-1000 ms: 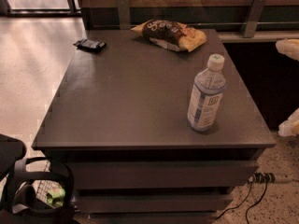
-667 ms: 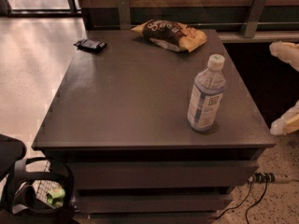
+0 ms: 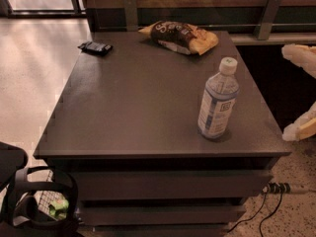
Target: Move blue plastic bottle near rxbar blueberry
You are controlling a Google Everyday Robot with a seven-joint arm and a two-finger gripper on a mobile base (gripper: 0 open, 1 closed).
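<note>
Though still clear of the bottle (image 3: 218,100), now brings the gripper (image 3: 285,93) further in from the right, jaws wide apart and empty; means grasp pending, bar (image 3: 95,47) well apart.

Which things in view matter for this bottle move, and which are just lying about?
For the job:
- blue plastic bottle, upright at the table's right front
- rxbar blueberry, flat at the back left corner
- gripper, open, beyond the table's right edge

Lying about:
- snack bag, at the back of the table
- cables on the floor
</note>
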